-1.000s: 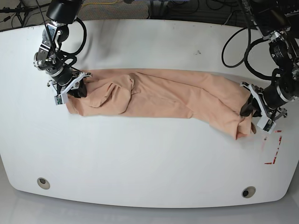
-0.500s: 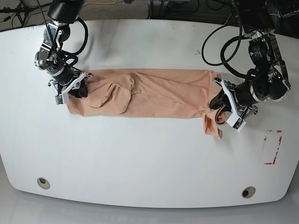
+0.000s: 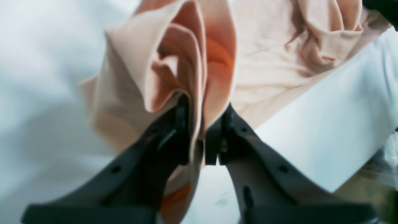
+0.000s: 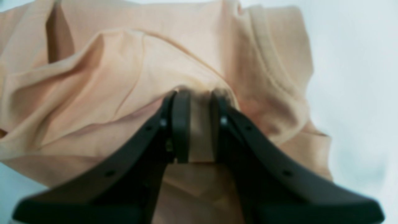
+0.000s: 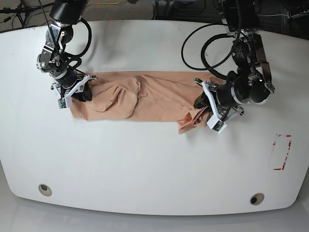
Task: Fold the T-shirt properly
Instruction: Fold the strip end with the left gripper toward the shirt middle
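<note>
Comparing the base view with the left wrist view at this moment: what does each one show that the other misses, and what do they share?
Only the base view shows the right gripper clamped on one end of the T-shirt, the shirt stretched as a long band across the white table, and the red marking near the table's edge. Only the left wrist view shows, close up, several cloth layers fanning out from between the near-closed jaws. Both show the left gripper pinching a bunched end of the peach shirt above the table.
</note>
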`<action>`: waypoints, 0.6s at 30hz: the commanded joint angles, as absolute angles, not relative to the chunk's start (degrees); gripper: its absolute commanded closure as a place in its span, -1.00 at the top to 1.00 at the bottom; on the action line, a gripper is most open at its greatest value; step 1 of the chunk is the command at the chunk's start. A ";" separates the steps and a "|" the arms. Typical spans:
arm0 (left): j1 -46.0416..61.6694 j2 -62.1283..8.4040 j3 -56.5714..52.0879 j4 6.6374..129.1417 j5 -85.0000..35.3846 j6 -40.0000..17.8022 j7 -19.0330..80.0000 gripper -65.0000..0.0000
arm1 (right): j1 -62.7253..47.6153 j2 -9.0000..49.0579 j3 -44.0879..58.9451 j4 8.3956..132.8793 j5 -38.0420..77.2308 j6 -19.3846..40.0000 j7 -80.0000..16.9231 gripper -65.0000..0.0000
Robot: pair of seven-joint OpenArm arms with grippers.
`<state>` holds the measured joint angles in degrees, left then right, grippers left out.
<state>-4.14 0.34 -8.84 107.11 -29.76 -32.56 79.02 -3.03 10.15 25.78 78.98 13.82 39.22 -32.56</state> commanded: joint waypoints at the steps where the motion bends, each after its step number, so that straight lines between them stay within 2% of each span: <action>1: -5.32 2.59 -8.75 107.91 -28.70 -32.48 77.67 -0.77 | -2.86 10.59 25.71 79.34 12.88 39.52 -34.33 -0.66; 6: -7.25 5.67 -8.66 105.19 -26.42 -32.31 77.67 -0.75 | -2.86 10.59 25.71 79.34 12.88 39.52 -34.33 -0.66; 9: -8.13 6.37 -8.66 102.99 -25.19 -32.22 77.67 -0.67 | -2.86 10.68 25.71 79.34 12.88 39.60 -34.33 -0.66; 14: -9.71 7.69 -8.66 99.91 -24.75 -32.22 77.67 -0.34 | -2.86 10.68 25.71 79.34 12.62 40.00 -34.33 -0.66; 18: -10.42 9.00 -8.66 99.12 -24.92 -32.22 77.85 0.00 | -2.86 10.68 25.71 79.34 12.53 40.00 -34.33 -0.66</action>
<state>-8.75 7.84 -8.73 98.56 -23.81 -32.10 78.61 -2.98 10.15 25.78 78.98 13.74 39.48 -32.58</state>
